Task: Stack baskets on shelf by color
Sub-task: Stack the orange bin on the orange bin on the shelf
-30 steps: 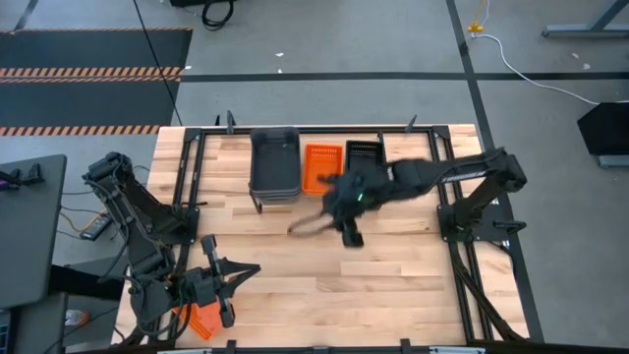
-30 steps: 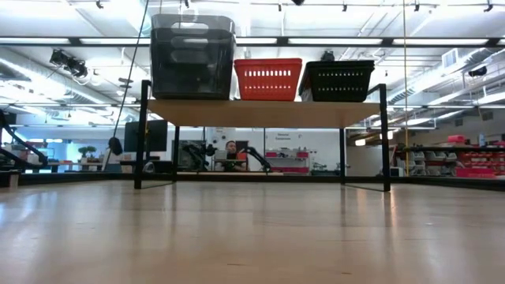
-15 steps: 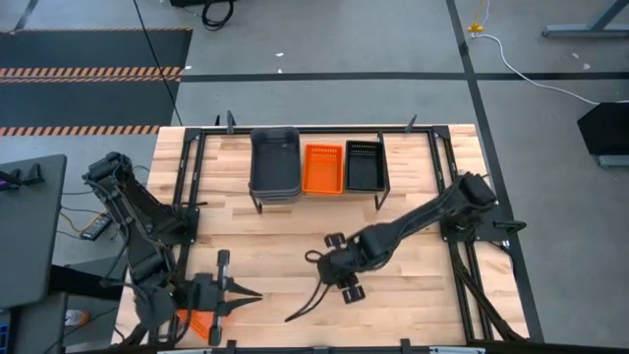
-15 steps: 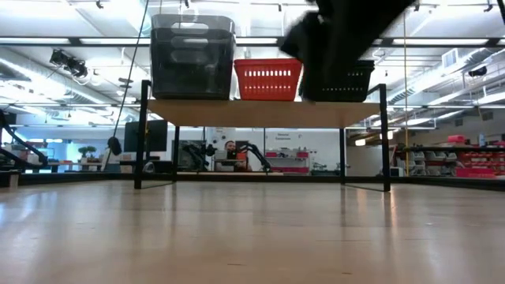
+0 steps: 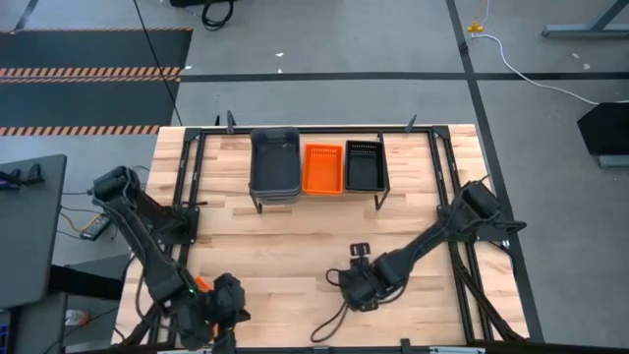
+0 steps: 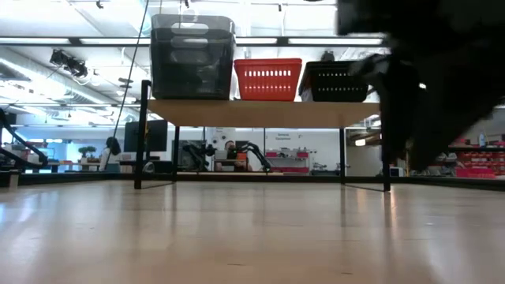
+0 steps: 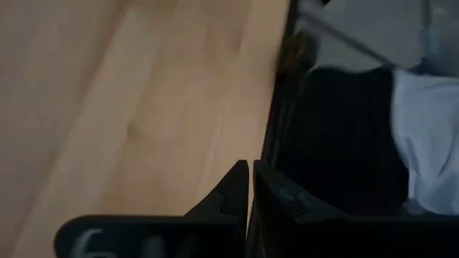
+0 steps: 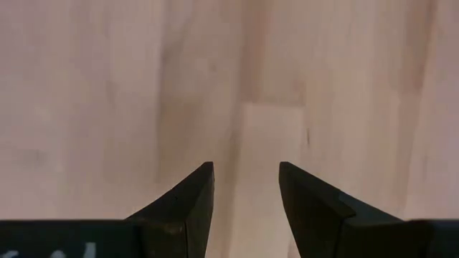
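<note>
The shelf (image 5: 316, 193) stands at the table's far middle and carries a stack of grey baskets (image 5: 274, 162), an orange basket (image 5: 323, 168) and a black basket (image 5: 364, 164). The low view shows the same grey baskets (image 6: 192, 55), orange basket (image 6: 267, 79) and black basket (image 6: 338, 80) in a row. My right gripper (image 8: 245, 188) hangs open over bare wood near the table's near middle (image 5: 352, 287). My left gripper (image 7: 249, 183) is shut with nothing between its fingers, at the near left corner (image 5: 226, 307). A scrap of orange (image 5: 201, 285) shows beside the left arm, mostly hidden.
Black frame rails (image 5: 193, 177) run along the table's left and right sides. In the low view my right arm (image 6: 430, 95) is a dark blur in front of the shelf's right leg. Bare wood lies between the shelf and the grippers.
My right gripper has swung from just in front of the shelf toward the table's near edge and sunk low, tipping more steeply downward. My left gripper has dropped toward the near left corner, rolling and turning as it went.
</note>
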You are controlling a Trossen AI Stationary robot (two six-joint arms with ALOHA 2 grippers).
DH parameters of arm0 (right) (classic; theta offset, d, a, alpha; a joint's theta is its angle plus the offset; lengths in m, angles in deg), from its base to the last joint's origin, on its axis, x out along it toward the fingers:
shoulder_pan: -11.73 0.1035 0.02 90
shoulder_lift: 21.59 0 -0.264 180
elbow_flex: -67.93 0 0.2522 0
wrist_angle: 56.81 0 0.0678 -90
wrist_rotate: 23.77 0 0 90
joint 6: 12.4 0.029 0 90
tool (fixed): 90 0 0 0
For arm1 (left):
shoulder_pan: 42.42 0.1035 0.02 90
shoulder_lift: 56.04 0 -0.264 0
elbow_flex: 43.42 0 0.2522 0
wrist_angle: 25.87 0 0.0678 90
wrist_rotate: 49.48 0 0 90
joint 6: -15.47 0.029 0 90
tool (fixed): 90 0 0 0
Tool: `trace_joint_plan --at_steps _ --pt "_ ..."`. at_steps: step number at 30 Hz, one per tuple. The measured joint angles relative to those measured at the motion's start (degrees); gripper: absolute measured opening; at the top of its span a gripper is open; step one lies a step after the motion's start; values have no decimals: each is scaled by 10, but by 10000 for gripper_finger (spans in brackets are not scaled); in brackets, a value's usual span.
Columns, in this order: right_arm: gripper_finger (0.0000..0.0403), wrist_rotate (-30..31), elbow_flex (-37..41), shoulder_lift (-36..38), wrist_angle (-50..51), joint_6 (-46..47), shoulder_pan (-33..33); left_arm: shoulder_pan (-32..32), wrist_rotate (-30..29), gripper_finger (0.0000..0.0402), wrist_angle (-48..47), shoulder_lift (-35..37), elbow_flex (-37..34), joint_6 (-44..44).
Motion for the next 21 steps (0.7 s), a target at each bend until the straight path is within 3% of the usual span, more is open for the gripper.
trace_joint_plan --at_steps 12,21 --pt "164 93 72 0 0 130 50 -1 117 28 -64 -59 0 -174" --pt "164 113 84 0 -5 139 59 -2 151 66 -81 -93 0 -164"
